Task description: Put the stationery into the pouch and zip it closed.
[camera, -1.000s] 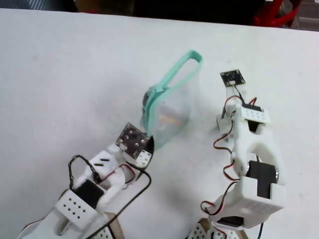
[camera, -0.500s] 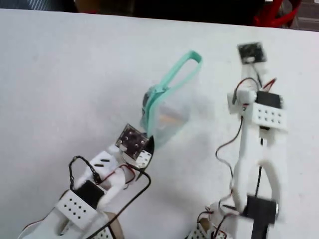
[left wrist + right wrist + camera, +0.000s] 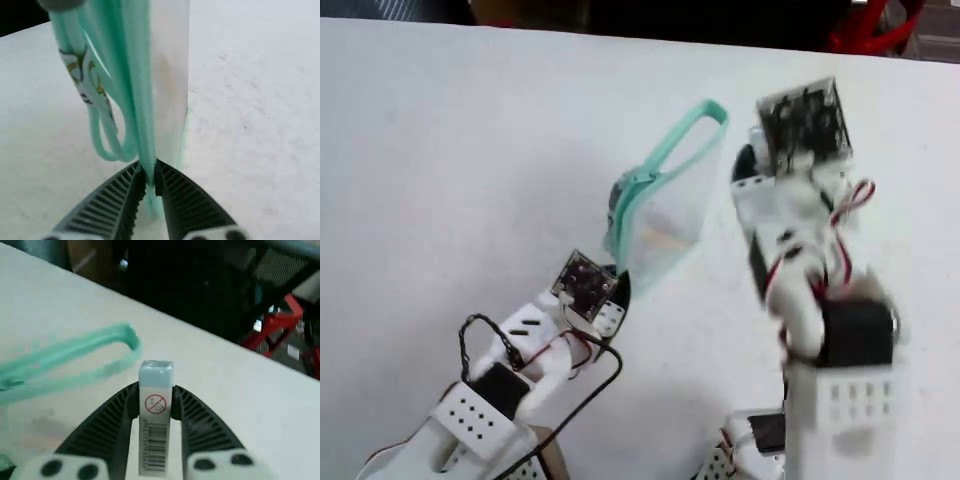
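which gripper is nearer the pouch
Left. The left gripper is clamped on the pouch edge; the right gripper, holding a white stationery piece, is beside its open rim.

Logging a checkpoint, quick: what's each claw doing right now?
Left claw: closed on the zip edge of the clear plastic pouch with teal zipper.
Right claw: closed on a small white barcode-labelled rectangular block.

White table (image 3: 450, 150), red frame (image 3: 274, 326) beyond its edge.

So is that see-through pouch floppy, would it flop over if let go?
Probably floppy: the pouch looks like thin clear plastic. It might sag or tip if released, since the left gripper pinches its green zipper edge.
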